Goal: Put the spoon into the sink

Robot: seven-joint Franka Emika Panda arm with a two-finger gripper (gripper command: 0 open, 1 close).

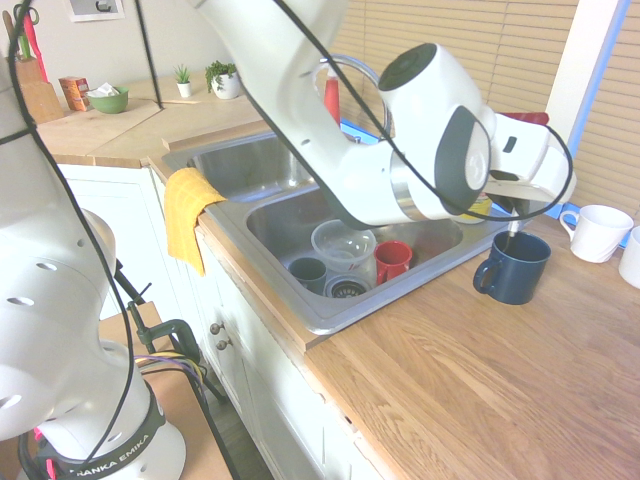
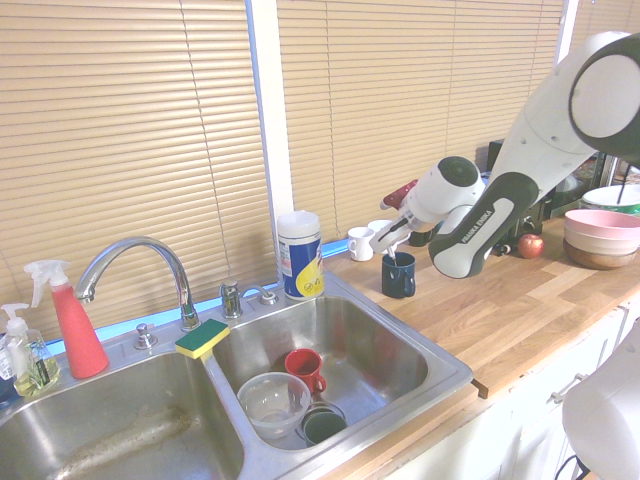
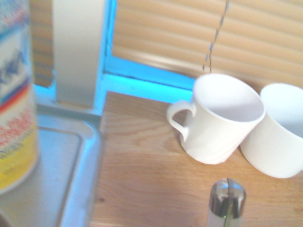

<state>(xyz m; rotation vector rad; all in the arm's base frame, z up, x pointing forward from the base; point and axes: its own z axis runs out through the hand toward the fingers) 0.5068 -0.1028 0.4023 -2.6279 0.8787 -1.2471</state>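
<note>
The spoon [image 1: 513,232] stands upright in a dark blue mug [image 1: 512,268] on the wooden counter, right of the sink [image 1: 300,310]. Only its thin handle shows above the mug's rim. In the wrist view the handle's end [image 3: 227,201] rises from the bottom edge. My gripper [image 1: 510,215] hangs directly over the mug, shut on the top of the handle. From the other side, the gripper [image 2: 388,245] sits just above the mug [image 2: 398,275], beyond the right basin of the sink [image 2: 440,375].
The right basin holds a red cup [image 1: 392,260], a clear plastic tub [image 1: 343,247] and a dark cup [image 1: 308,273]. Two white mugs [image 3: 222,118] stand behind the blue one. A wipes canister [image 2: 299,255], sponge [image 2: 202,338] and faucet [image 2: 135,260] line the sink's back; a yellow cloth [image 1: 188,210] drapes its front.
</note>
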